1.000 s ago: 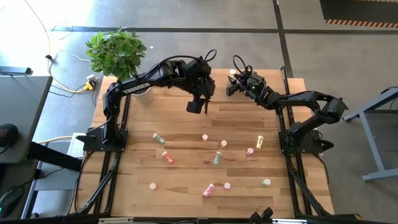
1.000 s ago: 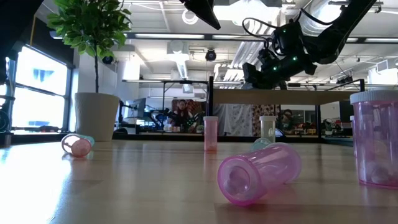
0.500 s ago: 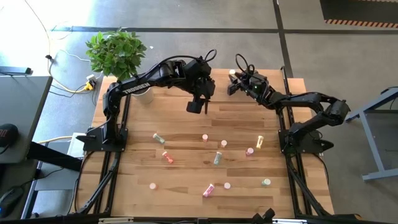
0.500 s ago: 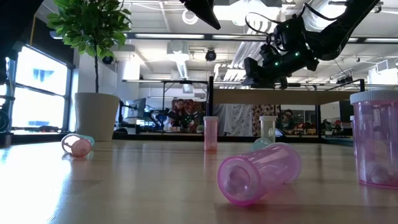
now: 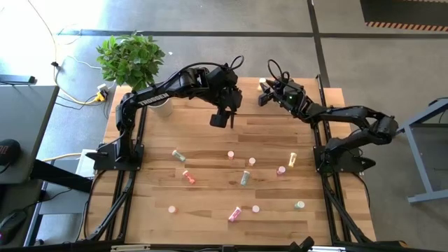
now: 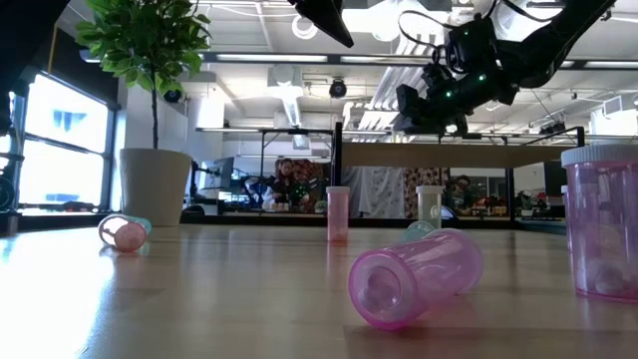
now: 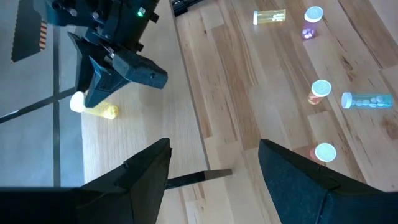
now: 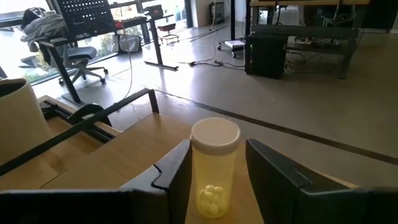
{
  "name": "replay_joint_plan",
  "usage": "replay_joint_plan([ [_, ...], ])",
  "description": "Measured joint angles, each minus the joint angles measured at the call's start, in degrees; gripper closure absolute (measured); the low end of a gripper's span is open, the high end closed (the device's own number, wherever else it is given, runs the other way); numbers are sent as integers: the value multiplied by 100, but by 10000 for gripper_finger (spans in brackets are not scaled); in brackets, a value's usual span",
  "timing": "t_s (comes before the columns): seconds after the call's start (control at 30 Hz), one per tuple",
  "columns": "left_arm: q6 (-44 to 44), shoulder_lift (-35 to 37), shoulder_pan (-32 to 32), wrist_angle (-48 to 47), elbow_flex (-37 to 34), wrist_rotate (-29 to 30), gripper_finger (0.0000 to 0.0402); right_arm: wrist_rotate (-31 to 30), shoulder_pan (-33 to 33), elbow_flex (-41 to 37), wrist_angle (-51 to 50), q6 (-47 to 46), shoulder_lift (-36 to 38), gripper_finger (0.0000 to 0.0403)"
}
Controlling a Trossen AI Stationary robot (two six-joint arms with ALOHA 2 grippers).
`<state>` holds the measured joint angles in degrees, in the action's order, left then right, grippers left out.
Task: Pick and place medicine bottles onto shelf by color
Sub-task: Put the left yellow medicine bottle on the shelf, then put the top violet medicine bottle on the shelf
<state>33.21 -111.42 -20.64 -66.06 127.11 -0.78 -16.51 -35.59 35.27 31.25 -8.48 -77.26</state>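
Right gripper point(image 8: 214, 180) is open around a small translucent yellow plastic medicine bottle point(image 8: 213, 167) with white cap standing on the raised light-wood shelf point(image 8: 124, 155).
Light, stiff and slick-walled, it is best held mid-body; left gripper point(image 7: 211, 168) is spread beside the shelf.

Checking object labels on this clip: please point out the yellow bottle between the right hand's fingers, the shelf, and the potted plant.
yellow bottle point(image 8: 214, 168), right wrist view, on its clear body below the white cap.
shelf point(image 8: 118, 158), right wrist view, on its bare wooden top.
potted plant point(image 5: 131, 57), high view, on its leaves.
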Motion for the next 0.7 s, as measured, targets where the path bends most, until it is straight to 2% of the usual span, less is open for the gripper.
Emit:
replay_joint_plan([
  [0.47, 2, 0, 0, 33, 0, 0, 165, 19, 69, 0, -349, 104, 598, 260],
  [0.7, -254, 0, 0, -85, 0, -3, 165, 18, 435, 0, -1258, -56, 1394, 260],
])
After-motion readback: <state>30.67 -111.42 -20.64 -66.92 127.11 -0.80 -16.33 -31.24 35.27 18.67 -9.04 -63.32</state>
